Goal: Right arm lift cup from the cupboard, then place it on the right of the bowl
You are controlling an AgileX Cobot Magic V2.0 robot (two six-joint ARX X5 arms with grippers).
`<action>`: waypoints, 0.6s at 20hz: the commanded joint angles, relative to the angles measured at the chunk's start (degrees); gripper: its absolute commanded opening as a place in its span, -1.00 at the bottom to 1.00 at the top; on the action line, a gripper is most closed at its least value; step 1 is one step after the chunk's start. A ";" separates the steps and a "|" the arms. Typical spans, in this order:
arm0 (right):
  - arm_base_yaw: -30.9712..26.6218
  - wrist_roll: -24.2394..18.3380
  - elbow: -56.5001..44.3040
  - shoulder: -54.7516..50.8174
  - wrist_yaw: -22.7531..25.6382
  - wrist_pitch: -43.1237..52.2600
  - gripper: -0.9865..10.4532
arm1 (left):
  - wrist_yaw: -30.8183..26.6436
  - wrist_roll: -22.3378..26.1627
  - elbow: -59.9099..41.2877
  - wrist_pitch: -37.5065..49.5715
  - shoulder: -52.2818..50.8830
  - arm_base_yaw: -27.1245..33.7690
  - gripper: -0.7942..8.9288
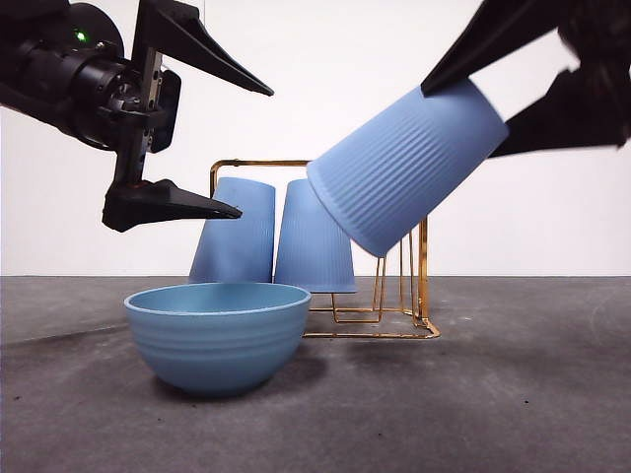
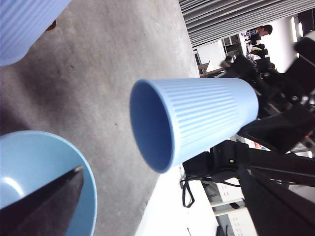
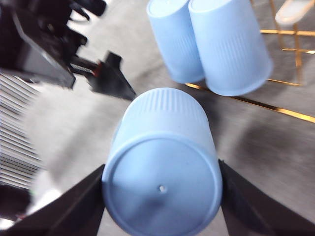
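The right gripper [image 3: 161, 196] is clamping the cup [image 3: 165, 162] by its closed base, both jaws pressing its sides, the cup tilted in the air with its mouth pointing away and down. Below and beyond that mouth the rack [image 1: 419, 286] is holding two more cups [image 1: 314, 241]; the bowl [image 1: 217, 335] is sitting further off. Judging by this, the cup needs levelling upright before lowering to the table beside the bowl. The left gripper [image 1: 232, 148] is hanging open above the bowl, so stay wide of it.

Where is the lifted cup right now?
In the front view, the cup hangs tilted in the air, clamped in the right end effector, above the cupboard's right end, right of the bowl.
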 commanded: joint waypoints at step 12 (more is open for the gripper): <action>-2.29 9.27 -0.94 18.56 -15.82 23.23 -0.47 | 5.16 -12.74 0.46 13.00 6.80 -1.99 0.14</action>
